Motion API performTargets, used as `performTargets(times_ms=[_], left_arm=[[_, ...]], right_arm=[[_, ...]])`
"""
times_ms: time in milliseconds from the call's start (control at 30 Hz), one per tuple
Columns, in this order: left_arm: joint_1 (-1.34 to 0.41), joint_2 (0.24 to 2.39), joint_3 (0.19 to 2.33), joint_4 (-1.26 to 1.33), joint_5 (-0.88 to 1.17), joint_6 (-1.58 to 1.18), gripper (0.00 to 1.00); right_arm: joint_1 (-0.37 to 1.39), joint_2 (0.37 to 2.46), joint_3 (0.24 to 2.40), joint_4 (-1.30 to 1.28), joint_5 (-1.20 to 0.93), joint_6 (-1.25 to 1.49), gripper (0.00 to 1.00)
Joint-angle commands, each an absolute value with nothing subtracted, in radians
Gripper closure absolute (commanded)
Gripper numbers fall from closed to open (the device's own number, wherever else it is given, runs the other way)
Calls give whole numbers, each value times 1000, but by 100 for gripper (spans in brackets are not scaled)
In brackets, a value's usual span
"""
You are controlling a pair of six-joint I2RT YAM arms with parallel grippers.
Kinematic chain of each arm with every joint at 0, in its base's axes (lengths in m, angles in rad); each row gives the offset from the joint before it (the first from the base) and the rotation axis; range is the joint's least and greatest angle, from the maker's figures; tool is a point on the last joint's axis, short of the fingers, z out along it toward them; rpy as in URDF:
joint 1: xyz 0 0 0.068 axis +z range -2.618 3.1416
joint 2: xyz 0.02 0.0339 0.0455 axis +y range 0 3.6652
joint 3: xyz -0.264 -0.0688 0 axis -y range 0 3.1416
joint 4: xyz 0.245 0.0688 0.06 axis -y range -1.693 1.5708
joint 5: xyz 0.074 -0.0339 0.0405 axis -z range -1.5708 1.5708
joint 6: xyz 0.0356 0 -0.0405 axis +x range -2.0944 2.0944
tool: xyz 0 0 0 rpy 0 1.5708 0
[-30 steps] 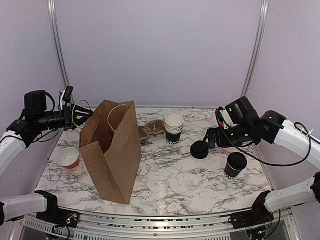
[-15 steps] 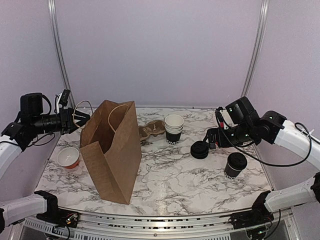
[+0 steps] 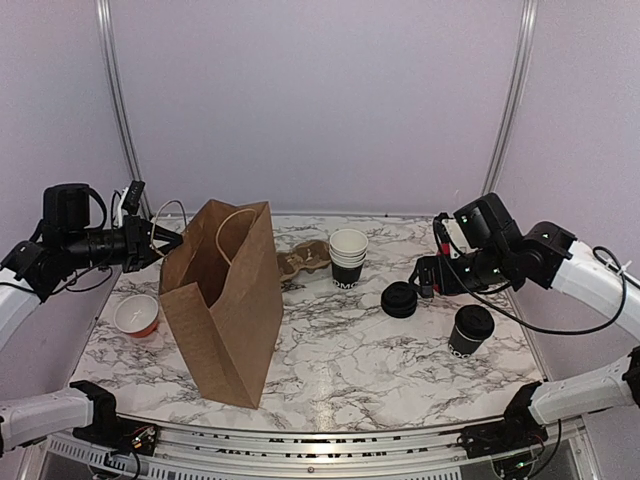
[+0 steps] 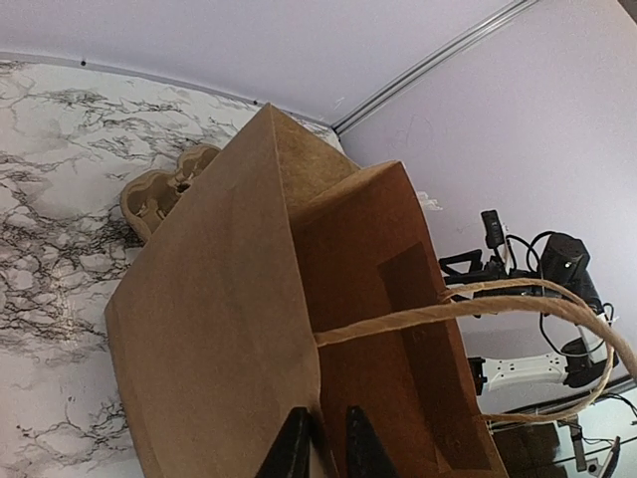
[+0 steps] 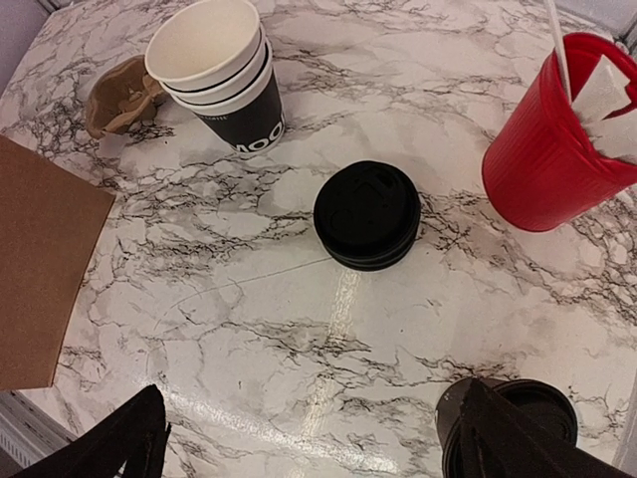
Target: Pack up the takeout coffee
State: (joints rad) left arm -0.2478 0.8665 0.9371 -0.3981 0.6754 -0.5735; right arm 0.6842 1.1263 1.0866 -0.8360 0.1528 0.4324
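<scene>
One lidded black takeout cup [image 3: 470,329] stands at the right of the table; in the right wrist view [image 5: 545,400] it sits partly under my right finger. A stack of open black cups [image 3: 348,258] with white lettering stands mid-table and also shows in the right wrist view [image 5: 221,70]. An open brown paper bag [image 3: 225,300] stands left of centre. My left gripper [image 3: 167,241] pinches the bag's top left rim [image 4: 299,329], fingers close together on either side of the paper. My right gripper [image 3: 424,276] is wide open and empty, hovering above the table [image 5: 318,453].
A loose stack of black lids [image 3: 399,299] lies just left of the right gripper [image 5: 367,213]. A red cup of white stirrers [image 5: 552,134] stands beyond them. A brown cardboard carrier [image 3: 303,260] lies behind the bag. A small red cup [image 3: 136,314] sits far left.
My left gripper has moved slightly sideways and settled at the bag's top left rim. The right arm has barely shifted. The bag and cups have not moved.
</scene>
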Motion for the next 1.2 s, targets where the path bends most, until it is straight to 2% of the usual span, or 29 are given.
performTargets(times_ms=[0, 167, 500, 767, 967, 1167], left_arm=[[-287, 851, 976, -434, 585, -650, 98], [-385, 803, 984, -430, 421, -768, 100], [-474, 651, 881, -342, 151, -1084, 100], [-580, 573, 691, -202, -6, -1338, 100], [-729, 593, 672, -165, -124, -1379, 100], [-795, 629, 694, -139, -162, -1358, 100]], right_arm=[[675, 1100, 1112, -878, 195, 425, 0], [675, 1091, 1112, -930, 233, 449, 0], [675, 1091, 1144, -1005, 274, 481, 0], [675, 1093, 1157, -1022, 282, 487, 0], [675, 1085, 1150, -1046, 309, 501, 0], [675, 1065, 1142, -1081, 332, 538, 0]])
